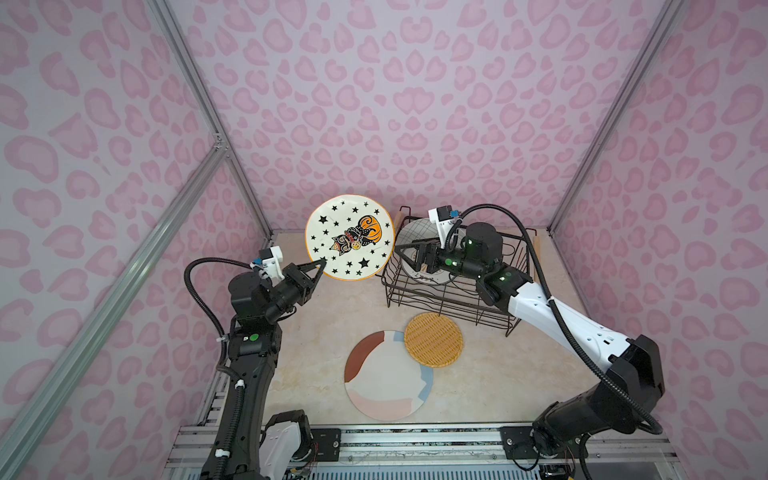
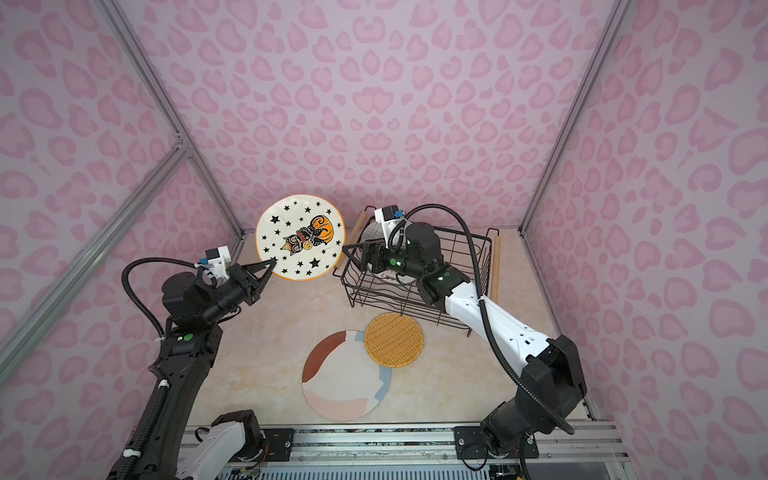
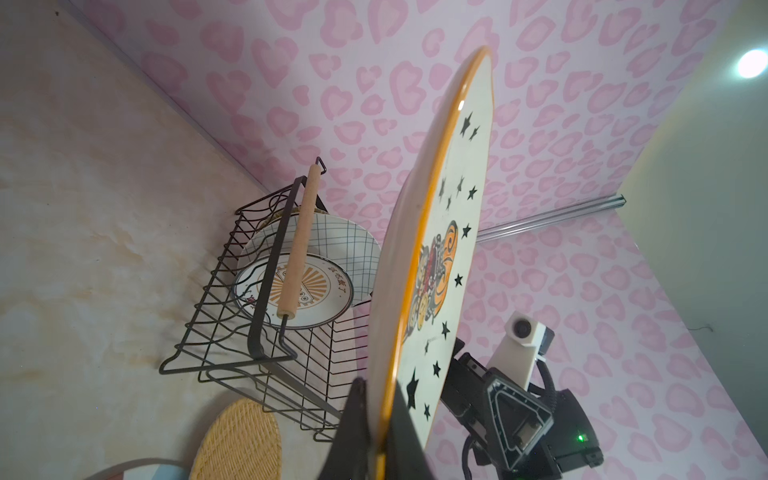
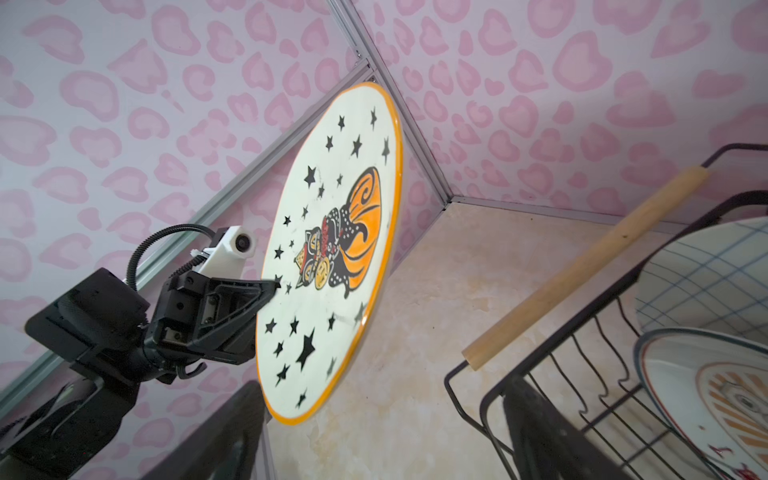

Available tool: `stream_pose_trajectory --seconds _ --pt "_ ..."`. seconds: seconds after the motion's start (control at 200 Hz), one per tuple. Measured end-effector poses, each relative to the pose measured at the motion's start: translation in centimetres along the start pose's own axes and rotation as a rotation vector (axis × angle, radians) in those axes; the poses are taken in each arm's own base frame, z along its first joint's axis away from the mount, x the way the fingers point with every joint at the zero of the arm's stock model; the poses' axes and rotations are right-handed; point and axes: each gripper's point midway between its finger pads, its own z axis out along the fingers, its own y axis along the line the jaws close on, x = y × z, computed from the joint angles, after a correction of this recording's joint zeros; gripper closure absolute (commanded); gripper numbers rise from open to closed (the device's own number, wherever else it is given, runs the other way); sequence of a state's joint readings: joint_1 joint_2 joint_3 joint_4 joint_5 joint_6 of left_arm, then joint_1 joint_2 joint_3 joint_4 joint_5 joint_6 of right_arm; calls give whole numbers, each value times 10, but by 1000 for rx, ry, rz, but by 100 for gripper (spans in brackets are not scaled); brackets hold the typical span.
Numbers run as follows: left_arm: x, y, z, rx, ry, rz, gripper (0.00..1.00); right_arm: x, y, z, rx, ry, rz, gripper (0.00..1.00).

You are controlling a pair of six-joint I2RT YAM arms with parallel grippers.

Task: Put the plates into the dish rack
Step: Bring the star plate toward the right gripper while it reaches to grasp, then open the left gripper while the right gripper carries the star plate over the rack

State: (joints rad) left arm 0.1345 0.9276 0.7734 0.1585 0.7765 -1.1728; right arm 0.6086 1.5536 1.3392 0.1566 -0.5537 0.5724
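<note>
We've got the left gripper [image 1: 322,263] pinching the round white orange-rimmed star plate [image 1: 349,235], right gripper [image 1: 405,259] wide open over the black wire dish rack [image 1: 457,303].

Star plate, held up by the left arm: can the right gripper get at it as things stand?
Probably yes. The right gripper is open over the dish rack, facing the star plate, with nothing between them; the left gripper pinches only the far rim.

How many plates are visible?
3: star plate in left claw; grid plate, sunburst plate in dish rack. More may be hidden.
</note>
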Motion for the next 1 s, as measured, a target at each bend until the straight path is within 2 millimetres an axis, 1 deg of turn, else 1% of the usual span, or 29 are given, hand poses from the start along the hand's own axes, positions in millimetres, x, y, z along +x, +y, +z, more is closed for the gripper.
stream_pose_trajectory --seconds 0.075,0.135,0.305,0.45,0.605,0.745,0.955,1.0 --pt "4 -3 2 6 10 4 96 -5 1 11 -20 -10 31 25" --pt "7 -4 3 10 16 7 96 -7 4 18 -41 -17 55 28" --pt "10 -5 5 10 19 16 96 -13 13 33 -104 -35 112 50" --pt "11 -6 6 12 23 33 96 -12 17 37 -120 -34 144 68" --pt "9 -9 5 20 10 62 96 -14 15 37 -106 -45 167 82" --pt "8 -11 5 30 4 128 96 -15 9 37 -78 -59 210 100" --pt "10 -10 6 30 5 140 96 -16 8 37 -73 -61 217 100" --pt "11 -10 6 28 10 144 90 -16 8 35 -66 -60 208 100"
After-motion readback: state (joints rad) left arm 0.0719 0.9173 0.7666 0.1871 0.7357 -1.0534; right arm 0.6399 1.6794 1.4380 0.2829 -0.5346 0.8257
